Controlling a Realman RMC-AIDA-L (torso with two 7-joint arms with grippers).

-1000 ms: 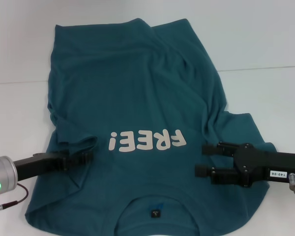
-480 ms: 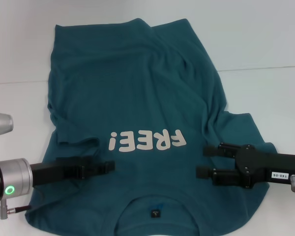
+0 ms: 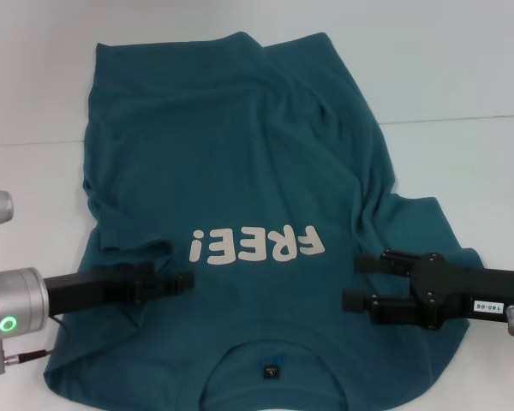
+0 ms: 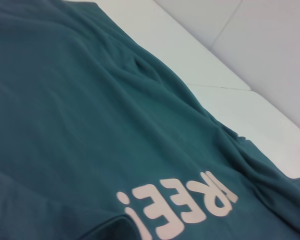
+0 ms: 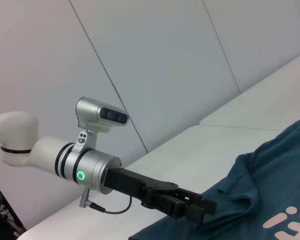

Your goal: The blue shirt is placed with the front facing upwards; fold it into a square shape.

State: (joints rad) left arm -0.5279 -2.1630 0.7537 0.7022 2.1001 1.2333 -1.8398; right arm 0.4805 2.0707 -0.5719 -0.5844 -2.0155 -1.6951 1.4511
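Observation:
The blue shirt [image 3: 240,154] lies front up on the white table, collar and dark neck label [image 3: 271,372] nearest me, with the cream "FREE!" lettering [image 3: 257,245] across the chest. My left gripper [image 3: 187,281] reaches in low over the shirt just below the "!" and beside the folded-in left sleeve [image 3: 137,248]. Its fingers are open with no cloth in them; the right wrist view shows this left gripper [image 5: 204,207] from the side. My right gripper [image 3: 349,281] hovers open over the shirt's other shoulder side, its two fingers spread apart. The left wrist view shows the shirt [image 4: 90,125], with table and wall beyond it.
White table [image 3: 463,77] surrounds the shirt, with a seam line running across at the right. The right sleeve [image 3: 420,223] lies bunched and wrinkled beside my right arm. A pale wall stands behind the table in the right wrist view.
My left gripper has slid from the left sleeve inward across the shirt toward the chest. The right gripper has barely shifted. The shirt lies as before.

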